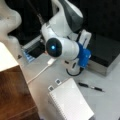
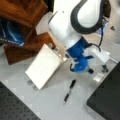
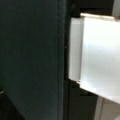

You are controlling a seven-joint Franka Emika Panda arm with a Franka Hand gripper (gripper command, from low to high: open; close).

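The gripper (image 2: 98, 70) is hanging low over the grey table (image 2: 50, 105) in a front view, at about 3 o'clock from the frame's middle, under the arm's blue joint (image 2: 79, 56). Its two dark fingertips (image 2: 104, 68) seem to be standing apart, though the view is blurred there. Nothing is sitting between them. A small pale card (image 2: 98, 77) is lying just below the gripper, at its 6 o'clock, and the edge of a black platform (image 2: 107, 100) is running close by at 5 o'clock.

In the wrist view, a dark panel (image 3: 32, 60) is filling the 9 o'clock half and a white block (image 3: 97, 52) is sitting at 3 o'clock.

A black pen (image 2: 69, 91) is lying on the table at the gripper's 8 o'clock, apart from it; it is showing in both front views (image 1: 91, 87). A white notepad (image 2: 45, 66) is lying farther out at 9 o'clock, beside a brown wooden box (image 2: 25, 15). In a front view the notepad (image 1: 71, 100) is sitting at 6 o'clock, with a white cable (image 1: 40, 72) trailing across the table at 9 o'clock.
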